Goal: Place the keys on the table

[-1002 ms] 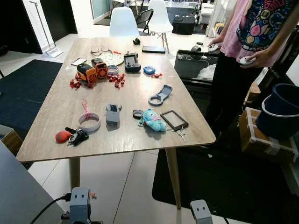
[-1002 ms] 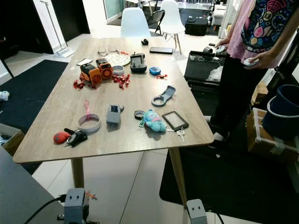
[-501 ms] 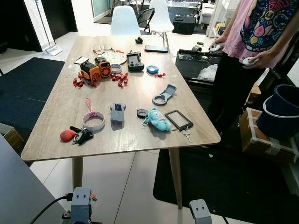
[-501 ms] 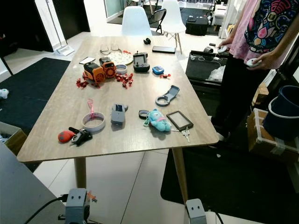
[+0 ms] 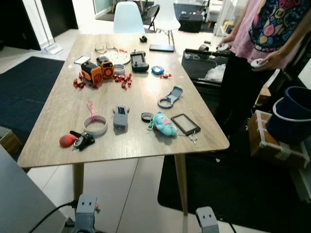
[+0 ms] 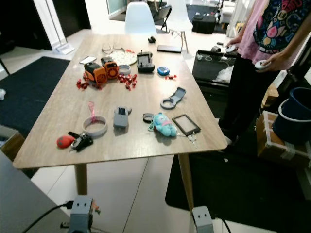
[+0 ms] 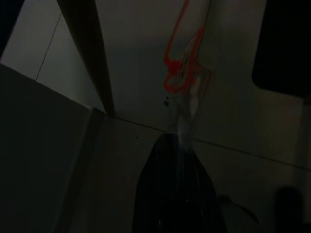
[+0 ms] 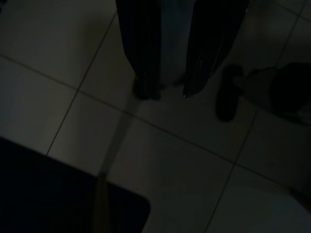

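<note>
Keys (image 7: 182,104) (orange-red cord, clear tag) in left gripper (image 7: 176,160).

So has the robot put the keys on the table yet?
Not yet. Done: it faces the table. In hand: the left pincer is shut on a red-corded thing, probably the keys. The right pincer hangs open above the floor. Left: lift and set them on bare wood.

You see a blue plush toy (image 5: 162,124) beside a black card holder (image 5: 185,124), an orange toy robot (image 5: 95,71), a white chair (image 5: 129,11), and a person (image 5: 265,43) near a dark bucket (image 5: 291,112).
</note>
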You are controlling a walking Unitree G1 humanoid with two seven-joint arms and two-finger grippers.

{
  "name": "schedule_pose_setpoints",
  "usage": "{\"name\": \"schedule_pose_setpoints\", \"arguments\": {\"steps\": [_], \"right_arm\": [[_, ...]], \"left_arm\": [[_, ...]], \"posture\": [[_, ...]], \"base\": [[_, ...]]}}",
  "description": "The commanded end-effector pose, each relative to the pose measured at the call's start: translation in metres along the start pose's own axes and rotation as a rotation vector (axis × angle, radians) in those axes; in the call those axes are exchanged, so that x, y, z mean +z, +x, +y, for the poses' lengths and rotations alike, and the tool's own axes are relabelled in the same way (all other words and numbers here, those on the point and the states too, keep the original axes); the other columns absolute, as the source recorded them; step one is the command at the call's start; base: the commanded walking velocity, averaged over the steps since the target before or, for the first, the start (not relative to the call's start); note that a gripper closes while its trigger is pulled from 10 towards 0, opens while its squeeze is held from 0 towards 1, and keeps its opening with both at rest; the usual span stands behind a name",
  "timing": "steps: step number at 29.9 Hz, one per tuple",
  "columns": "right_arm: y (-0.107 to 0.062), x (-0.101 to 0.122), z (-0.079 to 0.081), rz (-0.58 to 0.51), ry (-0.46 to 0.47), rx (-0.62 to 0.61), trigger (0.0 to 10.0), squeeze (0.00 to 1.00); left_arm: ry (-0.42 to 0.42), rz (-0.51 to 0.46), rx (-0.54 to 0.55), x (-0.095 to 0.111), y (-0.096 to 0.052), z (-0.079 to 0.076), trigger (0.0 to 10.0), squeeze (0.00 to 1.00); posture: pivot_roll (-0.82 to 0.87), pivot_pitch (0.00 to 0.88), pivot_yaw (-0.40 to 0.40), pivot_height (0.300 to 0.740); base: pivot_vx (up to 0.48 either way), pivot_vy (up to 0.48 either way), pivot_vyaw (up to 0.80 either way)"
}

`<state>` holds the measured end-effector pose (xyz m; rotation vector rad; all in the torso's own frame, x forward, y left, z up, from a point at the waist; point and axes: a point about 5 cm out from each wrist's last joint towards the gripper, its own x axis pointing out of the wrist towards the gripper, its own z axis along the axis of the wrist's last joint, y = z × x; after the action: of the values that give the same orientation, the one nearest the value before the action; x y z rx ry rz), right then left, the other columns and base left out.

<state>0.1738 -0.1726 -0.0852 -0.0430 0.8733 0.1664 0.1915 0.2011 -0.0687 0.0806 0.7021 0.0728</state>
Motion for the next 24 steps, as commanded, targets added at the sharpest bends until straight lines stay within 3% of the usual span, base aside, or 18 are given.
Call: {"name": "schedule_pose_setpoints", "arguments": {"steps": [1,10,13,14,15,17,20,24], "right_arm": [[-0.002,-0.006,-0.002,0.018,0.015,-0.013,10.0,0.00],[-0.005,-0.011,-0.008,0.025,0.034,-0.037,10.0,0.00],[-0.006,-0.011,-0.015,0.021,0.055,-0.062,10.0,0.00],[-0.006,-0.011,-0.015,0.021,0.055,-0.062,10.0,0.00],[-0.007,-0.012,-0.017,0.023,0.054,-0.066,10.0,0.00],[-0.007,-0.012,-0.017,0.023,0.054,-0.066,10.0,0.00],[-0.008,-0.013,-0.021,0.026,0.051,-0.072,10.0,0.00],[-0.009,-0.014,-0.022,0.028,0.049,-0.074,10.0,0.00]], "left_arm": [[0.001,0.023,0.009,-0.004,-0.001,0.002,10.0,0.00],[0.003,-0.010,0.006,0.003,0.001,0.006,10.0,0.00],[-0.027,-0.173,-0.073,0.027,0.001,0.007,10.0,0.00],[-0.027,-0.173,-0.073,0.027,0.001,0.007,10.0,0.00],[0.034,-0.245,-0.273,0.034,-0.004,-0.002,10.0,0.00],[0.034,-0.245,-0.273,0.034,-0.004,-0.002,10.0,0.00],[0.176,-0.254,-0.631,0.029,-0.021,-0.011,10.0,0.00],[0.213,-0.238,-0.729,0.029,-0.030,-0.002,10.0,0.00]], "posture": [[0.06,0.035,0.009,0.740],[0.06,0.036,0.013,0.740],[0.06,0.044,0.010,0.740],[0.06,0.044,0.010,0.740],[0.06,0.046,0.007,0.740],[0.06,0.046,0.007,0.740],[0.06,0.048,0.004,0.740],[0.06,0.051,0.003,0.740]], "base": [[0.000,0.000,0.00],[0.000,0.000,0.00],[0.000,0.000,0.00],[0.000,0.000,0.00],[0.000,0.000,0.00],[0.000,0.000,0.00],[0.000,0.000,0.00],[0.000,0.000,0.00]]}}
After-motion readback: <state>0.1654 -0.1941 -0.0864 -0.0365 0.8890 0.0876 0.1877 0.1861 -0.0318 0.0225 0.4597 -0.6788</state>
